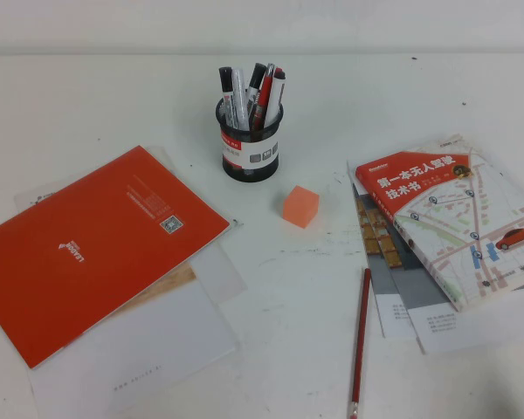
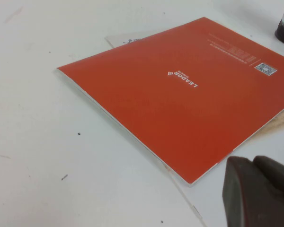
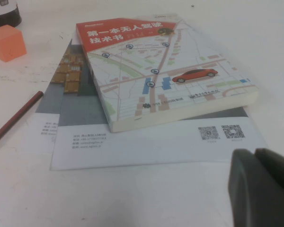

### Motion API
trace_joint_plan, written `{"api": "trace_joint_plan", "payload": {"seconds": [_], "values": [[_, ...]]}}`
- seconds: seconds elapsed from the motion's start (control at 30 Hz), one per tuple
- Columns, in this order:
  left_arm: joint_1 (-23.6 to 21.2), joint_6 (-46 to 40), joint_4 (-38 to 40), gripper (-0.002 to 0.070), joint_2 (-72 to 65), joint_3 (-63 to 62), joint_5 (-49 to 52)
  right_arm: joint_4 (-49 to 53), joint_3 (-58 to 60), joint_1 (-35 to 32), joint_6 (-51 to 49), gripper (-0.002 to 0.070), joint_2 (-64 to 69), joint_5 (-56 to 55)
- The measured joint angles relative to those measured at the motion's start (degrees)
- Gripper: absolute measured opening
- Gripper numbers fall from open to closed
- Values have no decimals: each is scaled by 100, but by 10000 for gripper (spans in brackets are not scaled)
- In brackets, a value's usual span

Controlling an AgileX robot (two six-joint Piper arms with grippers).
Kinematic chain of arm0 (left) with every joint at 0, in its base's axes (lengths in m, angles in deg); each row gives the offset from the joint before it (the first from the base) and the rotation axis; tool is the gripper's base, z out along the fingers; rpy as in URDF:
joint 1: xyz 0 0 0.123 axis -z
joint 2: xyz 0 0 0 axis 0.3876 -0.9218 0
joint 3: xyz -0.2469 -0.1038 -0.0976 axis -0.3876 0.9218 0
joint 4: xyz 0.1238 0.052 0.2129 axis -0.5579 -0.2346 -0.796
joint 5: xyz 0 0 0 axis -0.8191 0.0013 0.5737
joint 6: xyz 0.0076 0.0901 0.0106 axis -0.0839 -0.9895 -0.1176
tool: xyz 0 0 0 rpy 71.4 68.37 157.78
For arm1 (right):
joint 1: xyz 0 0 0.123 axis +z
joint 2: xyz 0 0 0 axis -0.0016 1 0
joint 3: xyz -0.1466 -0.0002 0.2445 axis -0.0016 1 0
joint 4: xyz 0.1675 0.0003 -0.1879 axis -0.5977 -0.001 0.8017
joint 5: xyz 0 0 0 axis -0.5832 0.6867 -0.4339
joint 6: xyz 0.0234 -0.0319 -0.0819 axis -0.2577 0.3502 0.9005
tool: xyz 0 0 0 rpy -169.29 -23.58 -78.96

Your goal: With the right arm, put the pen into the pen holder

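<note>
The pen [image 1: 361,340], a long thin dark-red stick, lies flat on the table near the front edge, just left of the papers under the book. It also shows in the right wrist view [image 3: 14,118]. The pen holder [image 1: 251,140], a black mesh cup with a white and red label, stands at the back centre and holds several markers. Neither arm shows in the high view. My right gripper [image 3: 254,153] is shut and empty, low over the table beside the white paper, away from the pen. My left gripper [image 2: 253,163] is shut and empty near the orange notebook's corner.
An orange notebook [image 1: 96,244] lies on white sheets at the left. An orange cube [image 1: 300,206] sits in front of the holder. A map-covered book [image 1: 458,218] lies on papers [image 1: 454,327] at the right.
</note>
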Motion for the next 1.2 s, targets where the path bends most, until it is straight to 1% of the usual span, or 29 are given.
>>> {"api": "trace_joint_plan", "payload": {"seconds": [0.97, 1.2], "values": [[0, 0, 0, -3, 0, 0, 0, 0, 0, 0, 4, -20, 0, 0], [0, 0, 0, -3, 0, 0, 0, -137, 0, 0, 4, -20, 0, 0]]}}
